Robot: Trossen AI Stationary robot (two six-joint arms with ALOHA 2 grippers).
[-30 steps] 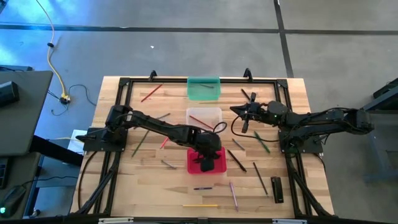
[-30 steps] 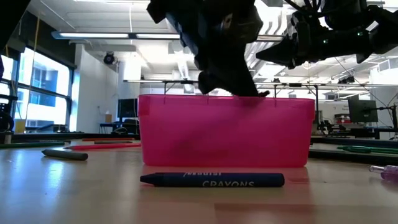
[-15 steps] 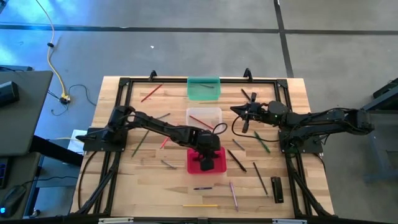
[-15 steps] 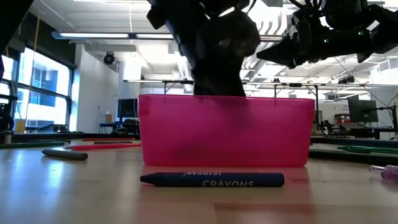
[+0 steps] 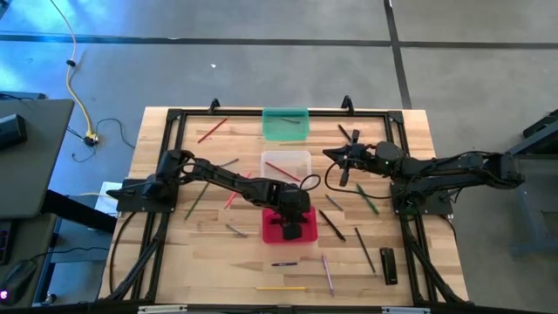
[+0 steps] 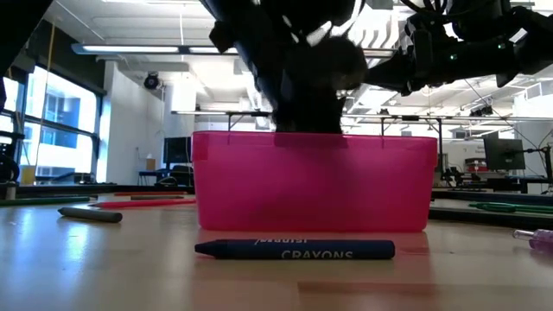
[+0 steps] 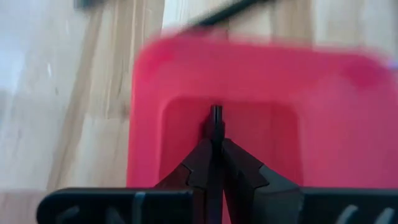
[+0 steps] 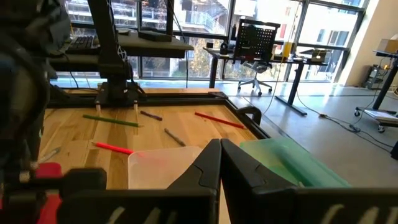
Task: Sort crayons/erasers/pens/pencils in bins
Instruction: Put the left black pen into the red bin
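My left gripper (image 5: 289, 228) hangs over the red bin (image 5: 302, 234), pointing down into it, and is shut on a slim dark pen (image 7: 216, 117). The low view shows the gripper (image 6: 307, 108) reaching the bin's rim (image 6: 311, 136). My right gripper (image 5: 335, 158) waits shut and empty, raised over the table right of the clear bin (image 5: 286, 163). The teal bin (image 5: 285, 123) stands at the far edge. Pens and pencils lie scattered on the table. My left gripper pinches the pen between its two fingers (image 7: 200, 163), which come from above and point down. The pen runs along the fingers, and its end (image 7: 216, 113) sticks out past the fingertips over the red bin's floor. The pen is clear of the table.
A blue crayon (image 6: 294, 250) lies just in front of the red bin. A red pencil (image 5: 281, 168) lies in the clear bin. Loose sticks: red (image 5: 212, 131), yellow (image 5: 281, 287), pink (image 5: 328, 272), green (image 5: 366, 199). A black block (image 5: 388, 265) lies near right.
My left gripper has gone down toward the red bin with the pen and has turned a little; it stays shut.
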